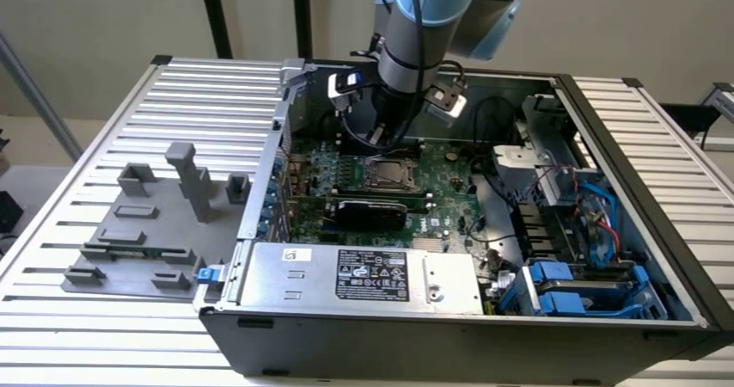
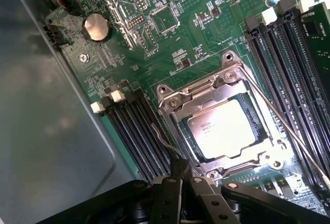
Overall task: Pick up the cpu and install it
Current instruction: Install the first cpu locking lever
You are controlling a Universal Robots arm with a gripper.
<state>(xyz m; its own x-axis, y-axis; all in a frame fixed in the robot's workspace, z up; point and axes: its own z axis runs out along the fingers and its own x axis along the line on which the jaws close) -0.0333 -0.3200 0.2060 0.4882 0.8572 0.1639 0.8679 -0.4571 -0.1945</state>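
The flat, square cpu (image 2: 228, 129), its silver top glaring, sits in the metal-framed socket (image 2: 175, 111) on the green board (image 2: 170, 48). The black gripper (image 2: 180, 168) hangs just beside the frame, fingers pinched together, holding nothing; its base is cut off.

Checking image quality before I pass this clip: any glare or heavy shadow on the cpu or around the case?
Wrist view: bright glare washes out the lower part of the cpu top; the case wall beside the board is dim. Exterior view: even light, the cpu sits in view with no arm shadow on it, and the power supply is clearly lit.
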